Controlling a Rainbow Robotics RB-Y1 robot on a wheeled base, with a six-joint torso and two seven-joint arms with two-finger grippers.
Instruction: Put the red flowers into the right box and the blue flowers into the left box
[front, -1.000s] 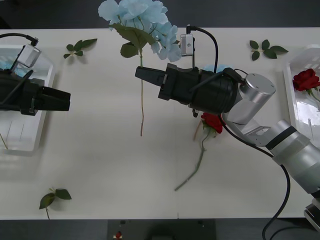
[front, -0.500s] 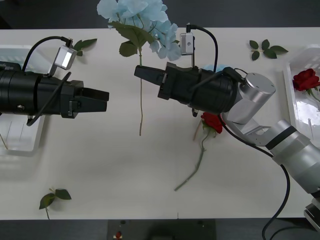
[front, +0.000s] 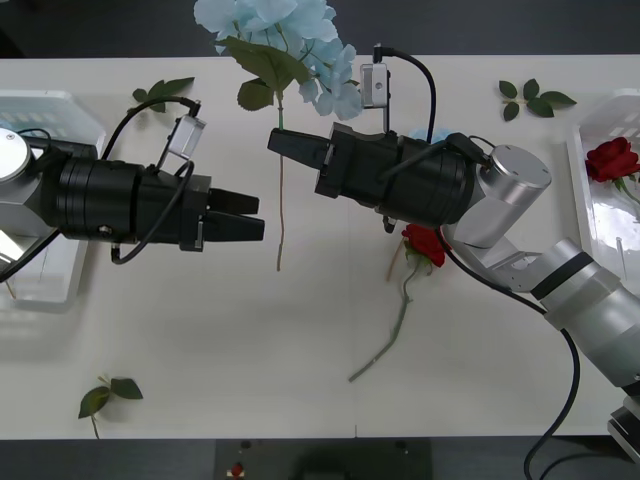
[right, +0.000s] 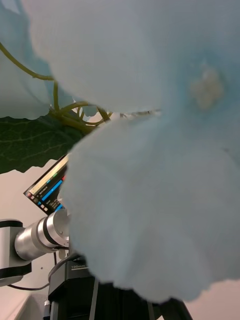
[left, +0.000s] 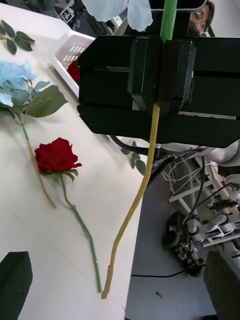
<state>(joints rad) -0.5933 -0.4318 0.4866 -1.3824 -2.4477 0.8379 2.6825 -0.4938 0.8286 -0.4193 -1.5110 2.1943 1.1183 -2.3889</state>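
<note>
The right gripper (front: 283, 146) is clamped on the thin stem of a blue flower (front: 285, 45) and holds it off the worktop (front: 250, 340), the pale bloom above the jaws and the bare stem (front: 280, 215) hanging below them; in the left wrist view the two black pads (left: 160, 75) pinch the green stem (left: 132, 207) close under the leaf. This flower looks very light, with a soft floppy head and a springy wire-like stem, so it should swing rather than resist, and the petals would crush if squeezed. The sensible place to grip is the free stem just below the right gripper, where it runs straight and bare. The left gripper (front: 250, 217) sits just beside that hanging stem, on the side toward the left box (front: 60, 105), with its jaws spread apart and holding nothing, the stem a little ahead of its tips. This looks like a hand-over in preparation. Under the right arm lie a red rose (front: 424, 244) and another blue flower (left: 22, 82) on the worktop, and one more rose (front: 610, 158) already rests in the right box (front: 585, 135).
</note>
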